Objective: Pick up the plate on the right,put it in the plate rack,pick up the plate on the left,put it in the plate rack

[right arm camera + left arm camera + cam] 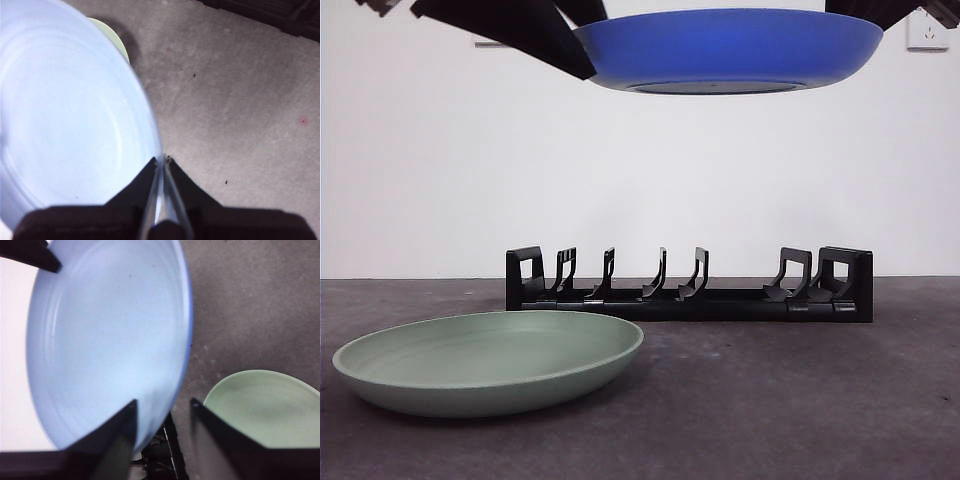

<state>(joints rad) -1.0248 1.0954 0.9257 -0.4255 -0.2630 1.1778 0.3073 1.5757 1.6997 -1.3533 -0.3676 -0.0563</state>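
A blue plate (pixel 730 50) (pixel 110 340) (pixel 70 125) hangs level, high above the table. My right gripper (pixel 162 160) is shut on its rim, at the plate's right side in the front view (pixel 873 12). My left gripper (pixel 164 402) stands open with its jaws apart around the opposite rim, at the upper left in the front view (pixel 582 60). The green plate (pixel 490 360) (pixel 265 405) (pixel 112 37) lies on the table at the front left. Behind it stands the black plate rack (pixel 690 290) (pixel 160 450) (pixel 270 12), with nothing in its prongs.
The dark grey table (pixel 800 400) runs back to a white wall with a socket (pixel 928 30) at the upper right. A bare stretch of table lies to the right of the green plate, in front of the rack.
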